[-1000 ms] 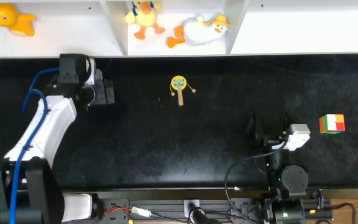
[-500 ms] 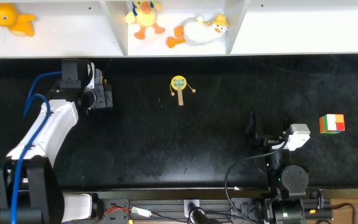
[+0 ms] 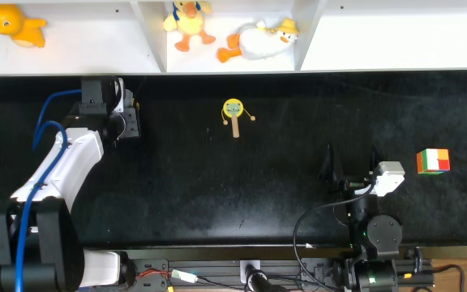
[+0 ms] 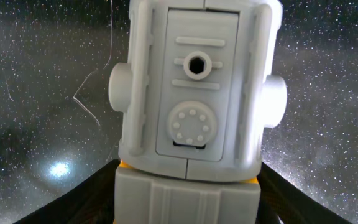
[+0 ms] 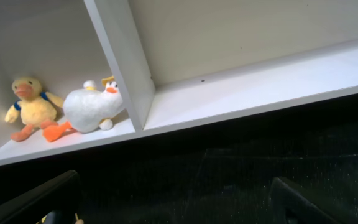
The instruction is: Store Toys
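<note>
A grey toy robot (image 4: pixel 194 93) with a yellow band stands close up in the left wrist view, over the black table. My left gripper (image 3: pixel 133 123) is shut on it at the table's back left, just in front of the white shelf (image 3: pixel 71 63). Its dark fingers (image 4: pixel 73 199) flank the toy's base. My right gripper (image 3: pixel 349 162) stands open and holds nothing at the front right. A yellow rattle drum (image 3: pixel 233 110) lies at the table's middle back. A coloured cube (image 3: pixel 433 161) sits at the far right.
The shelf's compartments hold a yellow rubber duck (image 3: pixel 19 24), a yellow plush duck (image 3: pixel 189 20) and a white plush goose (image 3: pixel 258 40). The right compartment (image 5: pixel 260 87) has bare floor beyond the divider (image 5: pixel 123 68). Cables run along the front edge.
My left gripper has closed slightly on the toy robot. The right arm has not moved.
</note>
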